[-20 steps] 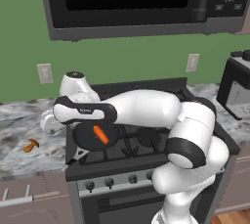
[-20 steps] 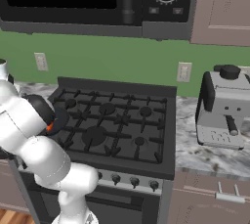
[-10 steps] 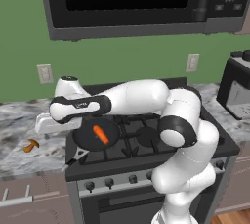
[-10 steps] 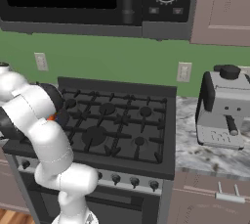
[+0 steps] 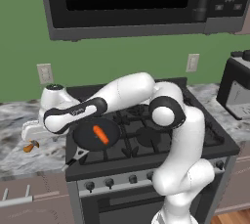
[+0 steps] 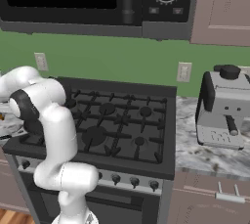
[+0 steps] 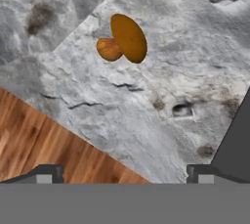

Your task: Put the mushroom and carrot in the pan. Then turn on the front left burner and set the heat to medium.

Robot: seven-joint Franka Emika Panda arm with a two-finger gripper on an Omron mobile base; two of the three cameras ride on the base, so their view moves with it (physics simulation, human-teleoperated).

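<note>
The mushroom lies on the marble counter just left of the stove. My gripper hangs near it, open and holding nothing. In the hand view the mushroom lies on its side, cap toward the right, well ahead of my gripper, whose fingertips stand wide apart. The carrot lies inside the dark pan, which sits at the stove's front left. The front left burner is hidden beneath the pan.
Stove knobs line the front panel below the pan. A microwave hangs above the stove. A coffee machine stands on the right counter. The counter's front edge, with wooden floor beyond, runs close to the mushroom.
My arm has swung left from over the pan to above the counter near the mushroom. The carrot stays in the pan and the jaws stay open.
</note>
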